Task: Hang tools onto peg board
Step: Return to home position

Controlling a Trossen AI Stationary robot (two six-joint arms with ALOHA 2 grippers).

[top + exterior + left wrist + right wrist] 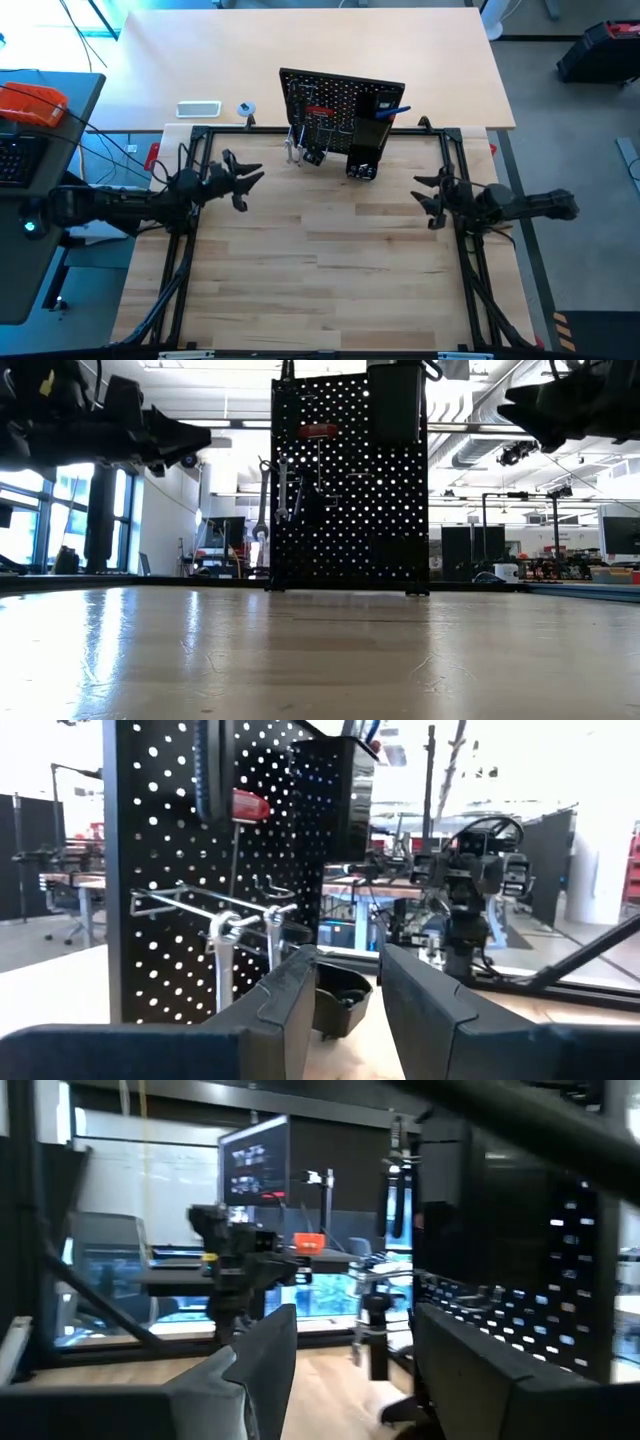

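Our left arm [110, 205] and right arm [530, 205] matte black, chunky jointed segments, our fingers [290, 1005] broad dark angular wedges

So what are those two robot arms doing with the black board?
Neither arm is holding anything right now. The left gripper and the right gripper hover above the wooden table, one on each side, with their jaws open. Tools hang on the peg board at the far edge, such as a red-handled tool and a silver wrench.
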